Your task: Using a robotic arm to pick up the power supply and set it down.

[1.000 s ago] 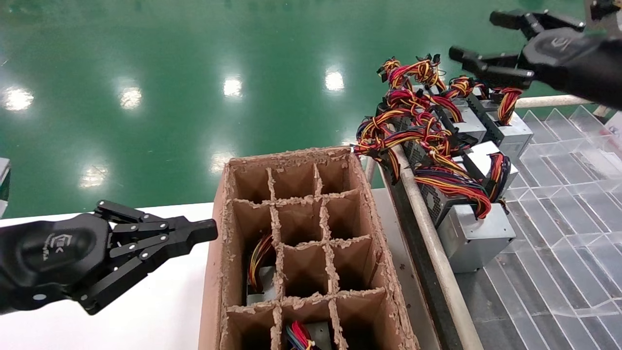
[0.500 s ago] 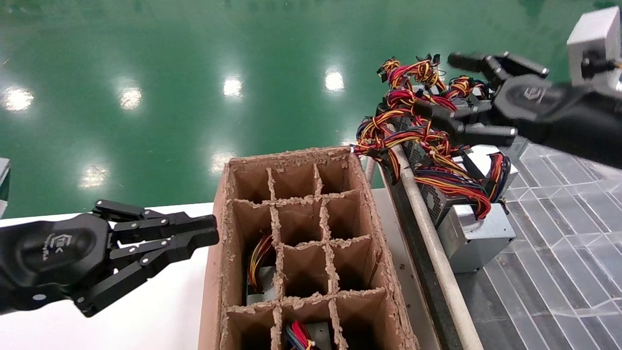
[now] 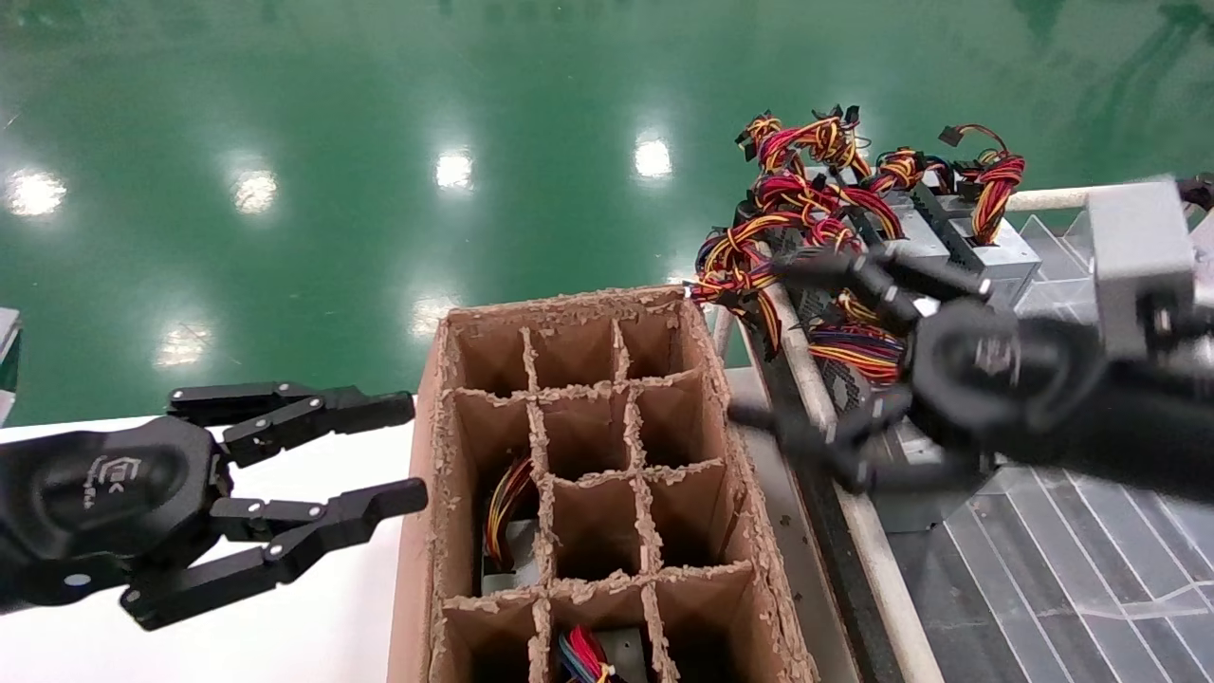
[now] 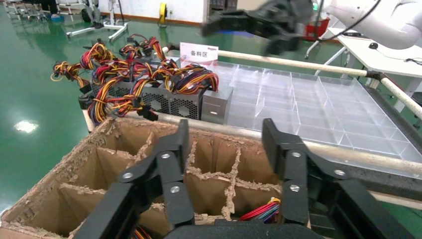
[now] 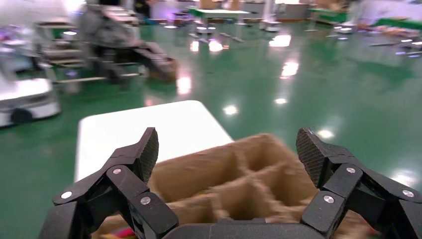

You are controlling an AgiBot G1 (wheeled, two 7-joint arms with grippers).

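Right hand (image 3: pixel 792 356), spread wide, moves high above the power supply (image 3: pixel 925 474).

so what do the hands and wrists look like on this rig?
Both are matte black multi-link hands with bare silver pivot pins and two long fingers each. The left hand has a rounded black palm housing with a small white logo. The right hand carries a similar logo and sits ahead of a silver-grey wrist block. Its finger pads are finely textured.
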